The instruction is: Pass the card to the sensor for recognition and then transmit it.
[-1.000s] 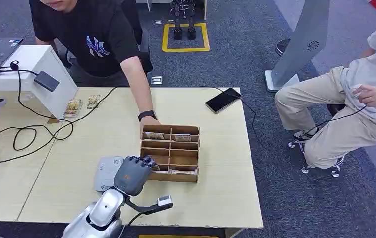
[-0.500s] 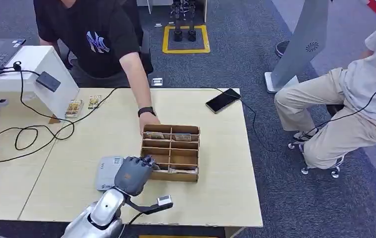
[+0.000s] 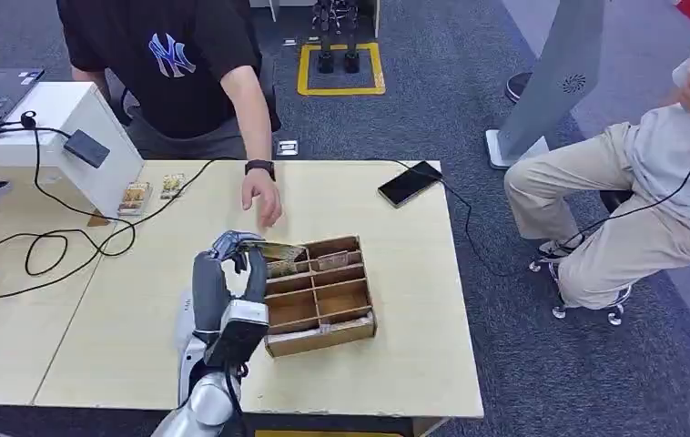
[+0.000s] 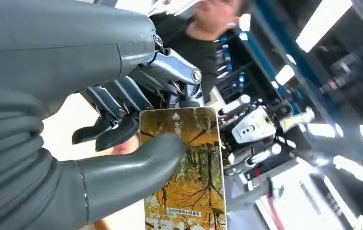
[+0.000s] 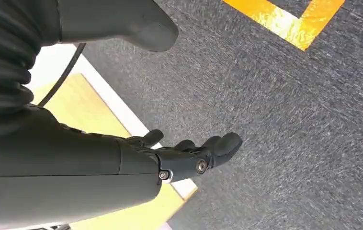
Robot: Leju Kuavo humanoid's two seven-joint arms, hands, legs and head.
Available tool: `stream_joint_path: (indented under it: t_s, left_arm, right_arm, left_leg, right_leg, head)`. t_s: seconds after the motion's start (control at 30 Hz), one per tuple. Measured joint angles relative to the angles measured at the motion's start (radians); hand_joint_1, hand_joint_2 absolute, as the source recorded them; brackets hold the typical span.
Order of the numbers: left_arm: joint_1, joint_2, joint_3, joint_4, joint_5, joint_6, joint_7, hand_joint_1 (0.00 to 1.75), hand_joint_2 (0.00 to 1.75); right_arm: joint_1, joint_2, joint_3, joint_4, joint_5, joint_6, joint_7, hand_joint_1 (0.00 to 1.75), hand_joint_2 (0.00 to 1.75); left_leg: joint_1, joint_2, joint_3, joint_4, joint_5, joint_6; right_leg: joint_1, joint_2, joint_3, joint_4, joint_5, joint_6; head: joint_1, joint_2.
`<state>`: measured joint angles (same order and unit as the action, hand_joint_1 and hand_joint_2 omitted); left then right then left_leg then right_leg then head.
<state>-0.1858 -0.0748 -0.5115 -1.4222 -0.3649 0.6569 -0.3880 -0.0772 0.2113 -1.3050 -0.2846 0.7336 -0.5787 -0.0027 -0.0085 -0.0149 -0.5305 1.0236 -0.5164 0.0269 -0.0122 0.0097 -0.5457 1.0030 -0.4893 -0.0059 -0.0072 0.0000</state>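
The robot's left hand (image 3: 228, 273) pinches one autumn-forest printed card (image 4: 189, 177) above the brown cardboard divider box (image 3: 319, 291) on the pale wooden table (image 3: 396, 346). Its right hand (image 5: 184, 153) hangs released, fingers apart. Beyond, two people's hands (image 3: 261, 196), one black smartphone (image 3: 410, 183).

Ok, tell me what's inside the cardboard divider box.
The cardboard box shows cards in its far compartments; the middle ones look empty. The left hand, holding a card, covers the box's left edge.
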Motion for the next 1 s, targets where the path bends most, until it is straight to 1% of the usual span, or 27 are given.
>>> stream_joint_path:
  t_s: [0.07,0.3,0.4,0.5,0.57,0.63,0.67,0.73,0.8,0.9,0.93,1.0]
  left_arm:
    - [-0.027,-0.018,0.018,-0.003,0.078,-0.011,-0.007,1.75,1.75]
    - [-0.061,-0.044,0.044,-0.003,0.111,-0.019,-0.011,1.75,1.75]
    - [-0.07,-0.051,0.053,-0.003,0.162,-0.028,-0.008,1.75,1.75]
    - [-0.111,-0.058,0.067,0.011,0.28,-0.079,0.038,1.75,1.75]
    - [-0.156,-0.066,0.079,0.048,0.41,-0.134,0.096,1.75,1.75]
    - [-0.21,-0.074,0.092,0.102,0.525,-0.176,0.153,1.75,1.75]
    - [-0.248,-0.078,0.095,0.145,0.571,-0.18,0.173,1.75,1.75]
    - [-0.329,-0.086,0.104,0.241,0.614,-0.163,0.191,1.75,1.75]
    - [-0.418,-0.093,0.109,0.36,0.622,-0.111,0.193,1.75,1.75]
    - [-0.542,-0.103,0.11,0.53,0.578,-0.01,0.187,1.75,1.75]
    - [-0.573,-0.106,0.115,0.58,0.531,0.016,0.185,1.75,1.75]
    - [-0.628,-0.109,0.17,0.682,0.35,0.035,0.186,1.75,1.75]
  right_arm:
    - [-0.002,0.0,0.0,0.001,0.003,-0.004,-0.002,0.0,1.75]
    - [-0.005,0.001,0.0,0.004,0.003,-0.006,-0.005,0.0,1.75]
    - [-0.006,0.001,0.0,0.005,0.009,-0.006,-0.006,0.0,1.75]
    - [-0.008,0.0,0.0,0.006,0.018,-0.006,-0.006,0.0,1.75]
    - [-0.009,0.0,0.0,0.007,0.025,-0.006,-0.006,0.0,1.75]
    - [-0.011,0.0,0.002,0.009,0.032,-0.005,-0.007,0.0,1.75]
    - [-0.012,0.0,0.003,0.009,0.035,-0.005,-0.007,0.0,1.75]
    - [-0.015,-0.001,0.008,0.011,0.043,-0.005,-0.007,0.0,1.75]
    - [-0.018,-0.003,0.013,0.015,0.052,-0.005,-0.006,0.0,1.75]
    - [-0.023,-0.006,0.025,0.019,0.056,-0.004,-0.008,0.0,1.75]
    - [-0.025,-0.007,0.027,0.019,0.059,-0.004,-0.008,0.0,1.75]
    - [-0.027,-0.008,0.031,0.023,0.062,-0.003,-0.006,0.0,1.75]
  left_leg:
    - [0.0,0.0,0.0,0.0,0.0,0.0]
    - [0.0,0.0,0.0,0.0,0.0,0.0]
    - [0.0,0.0,-0.001,0.0,0.0,0.0]
    - [0.0,0.0,-0.001,0.0,0.0,0.0]
    - [0.0,0.0,-0.001,0.0,0.001,0.0]
    - [0.0,0.0,-0.001,0.0,0.002,0.001]
    - [0.0,0.0,-0.002,0.001,0.002,0.001]
    - [0.0,0.0,-0.002,0.001,0.003,0.001]
    - [0.0,0.0,-0.002,0.001,0.004,0.001]
    - [0.0,0.0,-0.002,0.001,0.004,0.001]
    - [0.0,0.0,-0.003,0.001,0.004,0.001]
    - [0.0,0.001,-0.002,0.001,0.004,0.001]
  right_leg:
    - [0.0,0.0,0.0,0.0,0.0,0.0]
    - [0.0,0.0,0.0,0.0,0.0,0.0]
    - [0.0,0.0,-0.001,0.0,0.0,0.0]
    - [0.0,0.0,-0.001,0.0,0.0,0.0]
    - [0.0,0.0,-0.001,0.0,0.0,0.0]
    - [0.0,0.0,-0.001,0.0,0.002,0.002]
    - [0.0,0.0,-0.001,0.0,0.002,0.002]
    - [0.0,0.0,-0.002,0.0,0.003,0.002]
    - [0.0,0.0,-0.002,0.0,0.003,0.003]
    - [0.0,0.0,-0.001,0.001,0.004,0.003]
    - [0.0,0.0,-0.001,0.001,0.004,0.003]
    - [0.0,0.001,-0.001,0.001,0.004,0.003]
  head:
    - [0.0,0.0]
    - [0.0,0.0]
    - [0.0,0.0]
    - [0.0,0.0]
    - [0.0,0.0]
    - [0.0,0.0]
    - [0.0,0.0]
    - [0.0,0.0]
    - [0.0,0.0]
    - [0.0,0.0]
    - [0.001,0.0]
    - [0.0,0.0]
